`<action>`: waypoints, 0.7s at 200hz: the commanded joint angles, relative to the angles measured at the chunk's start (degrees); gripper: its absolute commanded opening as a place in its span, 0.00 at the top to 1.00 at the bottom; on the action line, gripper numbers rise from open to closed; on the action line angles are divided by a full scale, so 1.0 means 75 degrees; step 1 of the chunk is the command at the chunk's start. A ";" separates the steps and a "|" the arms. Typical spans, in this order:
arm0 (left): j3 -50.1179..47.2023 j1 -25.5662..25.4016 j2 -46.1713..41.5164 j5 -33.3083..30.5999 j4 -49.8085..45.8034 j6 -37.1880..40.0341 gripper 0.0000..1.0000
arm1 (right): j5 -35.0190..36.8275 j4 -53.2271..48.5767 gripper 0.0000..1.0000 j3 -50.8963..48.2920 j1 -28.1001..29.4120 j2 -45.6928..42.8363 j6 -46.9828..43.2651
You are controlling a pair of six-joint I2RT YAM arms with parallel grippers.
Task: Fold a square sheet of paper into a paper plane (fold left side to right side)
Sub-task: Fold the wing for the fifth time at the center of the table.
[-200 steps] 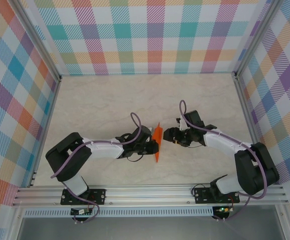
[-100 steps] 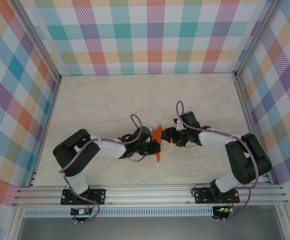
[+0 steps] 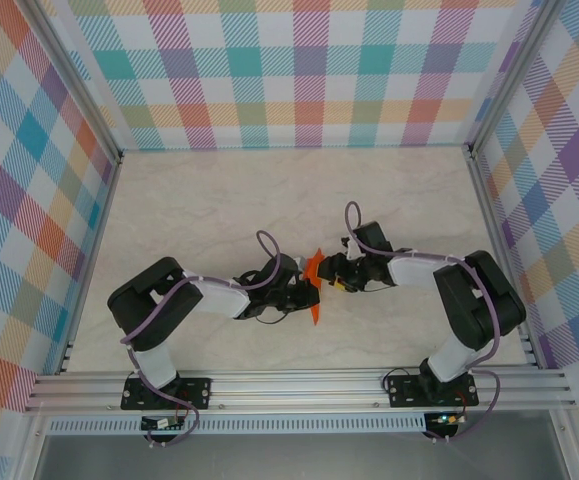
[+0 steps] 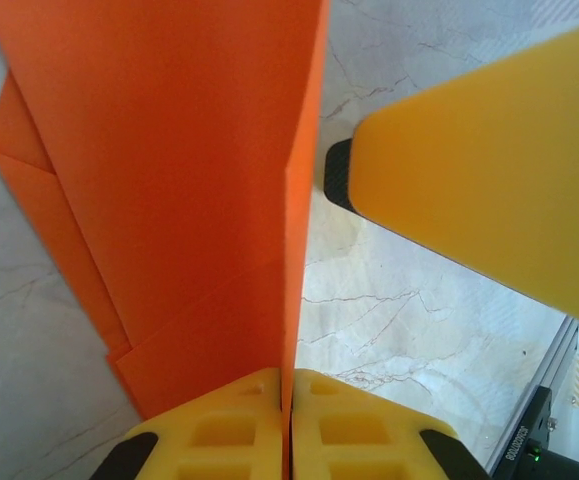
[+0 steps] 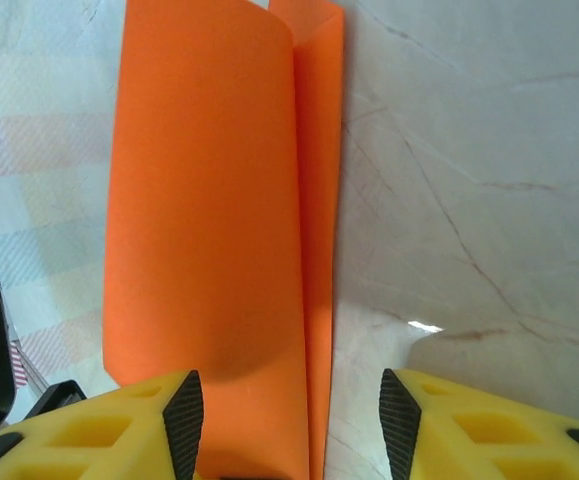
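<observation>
The orange sheet of paper (image 3: 314, 287) is folded into a narrow, pointed, creased shape and stands on edge above the marble table. My left gripper (image 3: 302, 291) is shut on it from the left. In the left wrist view the yellow fingers (image 4: 229, 430) pinch the paper's (image 4: 169, 180) lower edge. My right gripper (image 3: 335, 274) has come in from the right and is open. In the right wrist view its jaws (image 5: 289, 430) straddle the layered paper (image 5: 209, 220); the left pad (image 5: 183, 420) is at the paper and the right pad (image 5: 397, 420) stands apart from it.
The marble tabletop (image 3: 219, 200) lies open behind and to both sides of the arms. Checked walls enclose it, with aluminium rails (image 3: 299, 385) along the near edge. One yellow finger of the right gripper (image 4: 489, 190) looms close in the left wrist view.
The right gripper has moved left, up to the paper, and its jaws have narrowed around it. The left gripper has kept its hold, shifting only slightly.
</observation>
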 commanded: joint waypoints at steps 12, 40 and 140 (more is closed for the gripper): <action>-0.0124 0.0095 0.0117 0.0087 0.0224 -0.0104 0.93 | -0.0100 -0.0006 0.51 0.0459 0.0094 0.0375 0.0095; -0.0125 0.0110 0.0123 0.0084 0.0235 -0.0113 0.93 | 0.0002 -0.0324 0.54 0.0726 0.0160 0.0674 0.0058; -0.0183 0.0116 -0.0121 0.0072 0.0205 -0.0063 0.78 | 0.0711 -0.1922 0.57 0.1280 0.0316 0.1159 -0.0045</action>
